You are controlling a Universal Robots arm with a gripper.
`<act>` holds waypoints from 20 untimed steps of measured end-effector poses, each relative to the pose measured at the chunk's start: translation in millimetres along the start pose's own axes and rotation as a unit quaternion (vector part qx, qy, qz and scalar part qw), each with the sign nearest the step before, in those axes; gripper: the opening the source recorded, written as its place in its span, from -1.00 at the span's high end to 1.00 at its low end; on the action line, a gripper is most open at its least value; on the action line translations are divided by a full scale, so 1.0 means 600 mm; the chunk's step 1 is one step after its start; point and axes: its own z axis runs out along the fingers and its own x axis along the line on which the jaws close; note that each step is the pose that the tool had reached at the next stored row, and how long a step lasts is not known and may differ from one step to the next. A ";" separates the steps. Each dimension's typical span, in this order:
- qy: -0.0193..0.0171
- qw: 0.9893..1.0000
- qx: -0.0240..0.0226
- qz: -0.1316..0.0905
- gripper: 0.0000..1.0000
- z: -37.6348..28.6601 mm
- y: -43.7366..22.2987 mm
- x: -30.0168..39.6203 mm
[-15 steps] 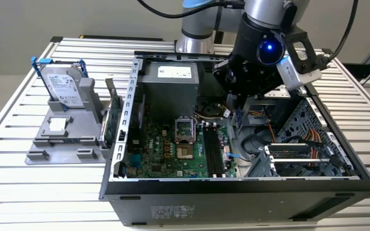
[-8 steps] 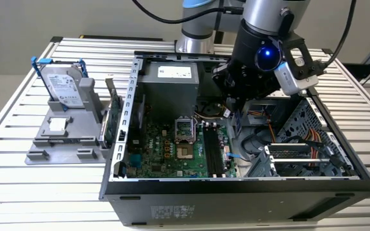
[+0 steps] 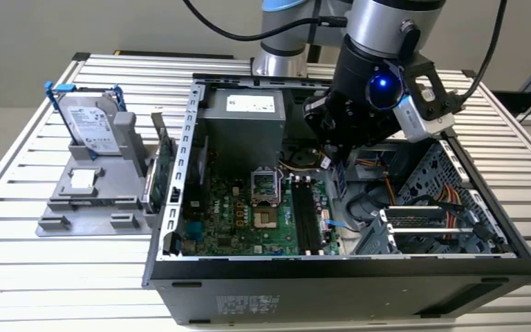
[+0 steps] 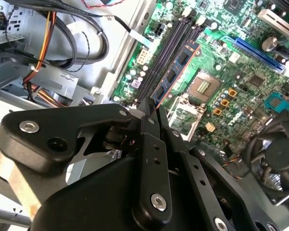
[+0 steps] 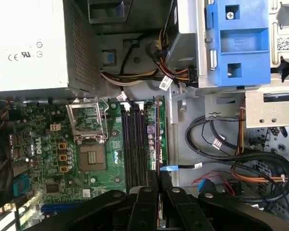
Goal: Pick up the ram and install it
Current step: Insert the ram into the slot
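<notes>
The ram is a thin bluish stick with dark chips, and it sticks out from the fingertips of my gripper, which is shut on one end of it. In the first wrist view the ram shows edge-on, running out from the gripper alongside the black slots of the green motherboard. It hangs well above the board, by the slot row's edge nearest the drive cage. In the exterior view the gripper is near the top of the open computer case, over the slots.
A grey power supply fills the case's back, with the open processor socket beside the slots. Cable bundles and a metal drive cage lie close on the exterior view's right. A silver hard drive stands on a grey holder outside the case.
</notes>
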 end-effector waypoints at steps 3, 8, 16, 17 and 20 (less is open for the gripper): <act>0.000 1.000 0.000 -0.009 1.00 0.004 -0.001 0.000; 0.000 1.000 0.000 -0.011 1.00 0.011 -0.001 0.000; 0.000 1.000 0.000 -0.011 1.00 0.021 -0.002 0.000; 0.000 1.000 0.000 -0.011 1.00 0.021 -0.002 0.000; 0.000 1.000 0.000 -0.011 1.00 0.022 -0.002 0.000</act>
